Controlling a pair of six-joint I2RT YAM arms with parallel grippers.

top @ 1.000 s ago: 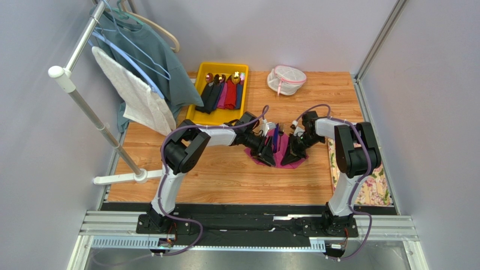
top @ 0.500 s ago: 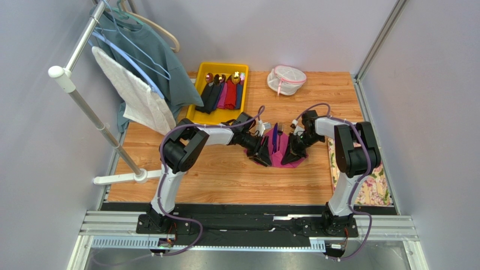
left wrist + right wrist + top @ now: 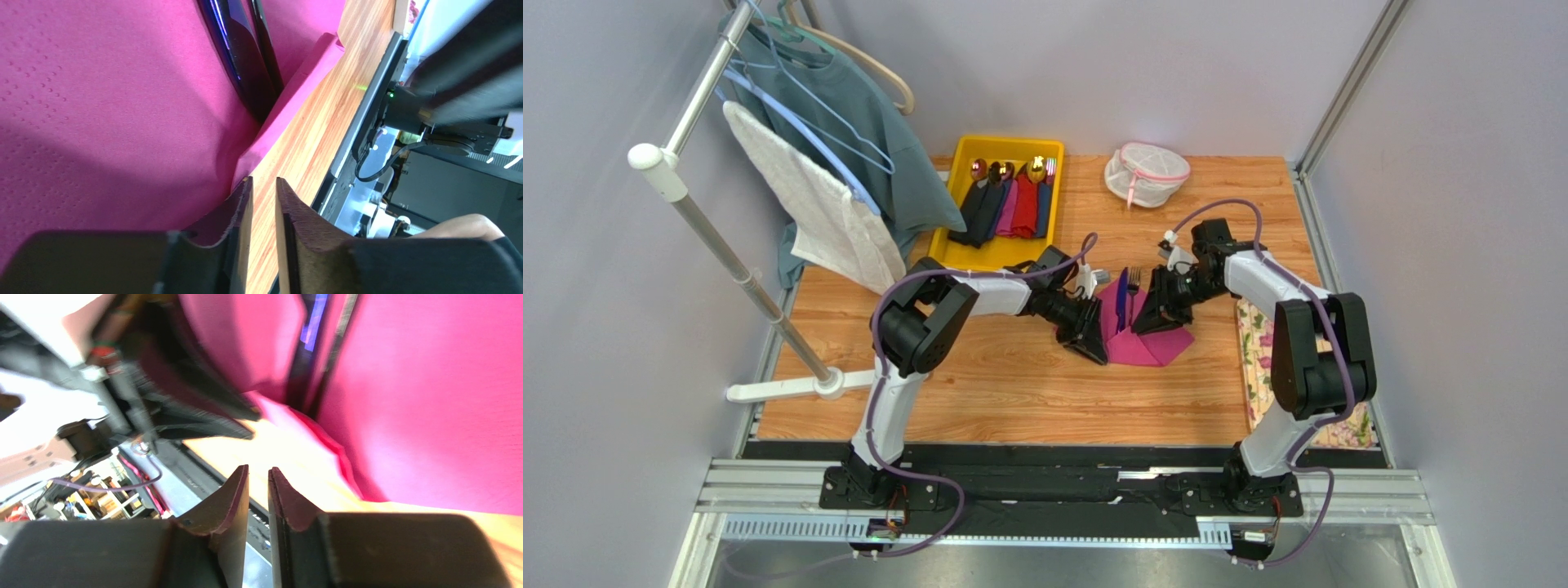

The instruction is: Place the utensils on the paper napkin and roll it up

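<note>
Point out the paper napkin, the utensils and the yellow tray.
paper napkin (image 3: 1151, 347): top external view, near part.
utensils (image 3: 245, 67): left wrist view, a dark handle.
yellow tray (image 3: 989, 261): top external view, near rim.

Table (image 3: 1014, 392) mid-field: paper napkin (image 3: 1149, 346) lies at centre, slightly right. Utensils (image 3: 1120, 300) lie on it side by side, along its left half, running front to back. Left gripper (image 3: 1095, 346) at the napkin's left edge; right gripper (image 3: 1146, 321) over the napkin, right of the utensils. Behind and left of the napkin, at the table's rear, a tray (image 3: 995, 260) with sleeved cutlery (image 3: 1011, 196) in it. Mesh pouch (image 3: 1146, 174) right of the tray, at the back edge. Patterned cloth (image 3: 1342, 429) along the right edge, partly under the right arm. Clothes rack (image 3: 744, 276) at far left, garments (image 3: 854, 135) hanging on it beside the tray.
</note>
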